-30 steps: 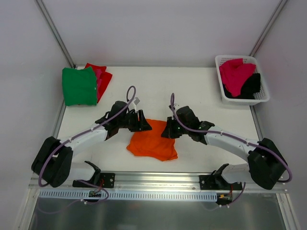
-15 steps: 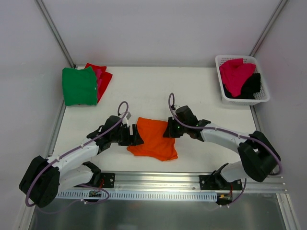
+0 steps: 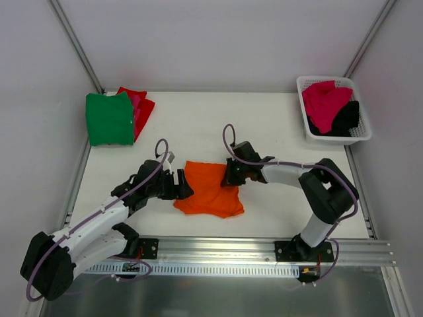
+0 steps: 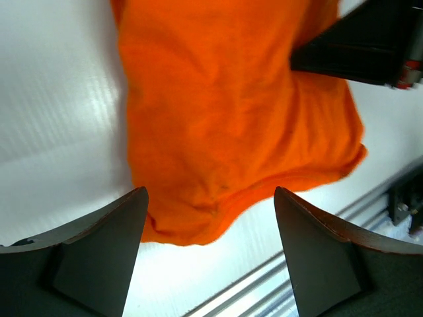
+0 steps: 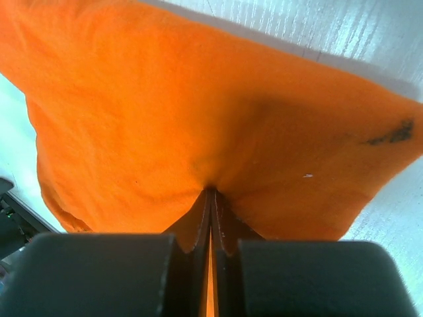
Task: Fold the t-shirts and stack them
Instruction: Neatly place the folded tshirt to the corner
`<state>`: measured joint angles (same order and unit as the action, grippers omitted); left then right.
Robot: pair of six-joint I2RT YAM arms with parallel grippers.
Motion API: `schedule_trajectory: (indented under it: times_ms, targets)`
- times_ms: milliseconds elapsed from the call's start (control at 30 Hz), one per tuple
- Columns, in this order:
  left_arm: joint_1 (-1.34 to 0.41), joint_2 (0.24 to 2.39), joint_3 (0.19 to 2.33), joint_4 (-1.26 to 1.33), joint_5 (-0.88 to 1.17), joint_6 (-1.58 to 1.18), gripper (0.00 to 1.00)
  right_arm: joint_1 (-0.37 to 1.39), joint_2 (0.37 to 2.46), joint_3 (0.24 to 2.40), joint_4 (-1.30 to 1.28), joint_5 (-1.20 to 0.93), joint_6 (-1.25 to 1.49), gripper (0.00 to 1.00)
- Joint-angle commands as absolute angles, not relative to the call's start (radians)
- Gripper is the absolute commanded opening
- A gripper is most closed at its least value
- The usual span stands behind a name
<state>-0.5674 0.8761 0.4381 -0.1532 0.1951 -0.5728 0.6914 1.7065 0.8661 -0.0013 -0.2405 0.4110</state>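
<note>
Bright orange cloth t-shirt [image 3: 209,191] is laid rumpled and partly folded on the white table [image 3: 264,125], near the front edge, between the two arms. Its right-hand edge is pinched by the right gripper [image 5: 211,195], jaws clenched on a ridge of orange fabric. Left gripper [image 3: 181,187] is held at the shirt's left edge, jaws spread wide, nothing grasped; contact with the cloth cannot be told. At the far left corner a folded green t-shirt [image 3: 109,119] is seen lying partly over a red t-shirt [image 3: 141,105]. At far right, a white plastic lattice basket [image 3: 334,139] is filled with a magenta-pink t-shirt [image 3: 324,102] and a black t-shirt [image 3: 348,119].
</note>
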Motion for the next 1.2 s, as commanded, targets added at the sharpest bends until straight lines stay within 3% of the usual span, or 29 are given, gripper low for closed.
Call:
schedule_trajectory:
  times_ms: [0, 133, 367, 600, 833, 967, 1167]
  targets:
    - [-0.548, 0.966, 0.48, -0.195, 0.111, -0.537, 0.78, 0.692, 1.712, 0.819, -0.06, -0.123, 0.413, 0.01]
    - [-0.545, 1.171, 0.521, -0.195, 0.014, -0.534, 0.76, 0.692, 1.671, 0.79, -0.064, -0.114, 0.407, 0.0]
    - [-0.545, 1.301, 0.584, -0.178, -0.037, -0.529, 0.75, 0.692, 1.626, 0.758, -0.064, -0.118, 0.393, 0.0]
    - [-0.54, 1.387, 0.56, 0.127, 0.147, -0.514, 0.77, 0.692, 1.617, 0.736, -0.049, -0.14, 0.383, 0.01]
    - [-0.541, 1.669, 0.551, 0.563, 0.538, -0.618, 0.76, 0.692, 1.614, 0.727, -0.048, -0.146, 0.377, 0.01]
    - [-0.545, 1.747, 0.513, 0.698, 0.583, -0.67, 0.76, 0.69, 1.602, 0.721, -0.051, -0.138, 0.374, 0.01]
    - [-0.546, 1.646, 0.463, 0.64, 0.563, -0.654, 0.75, 0.684, 1.615, 0.724, -0.048, -0.143, 0.374, 0.0]
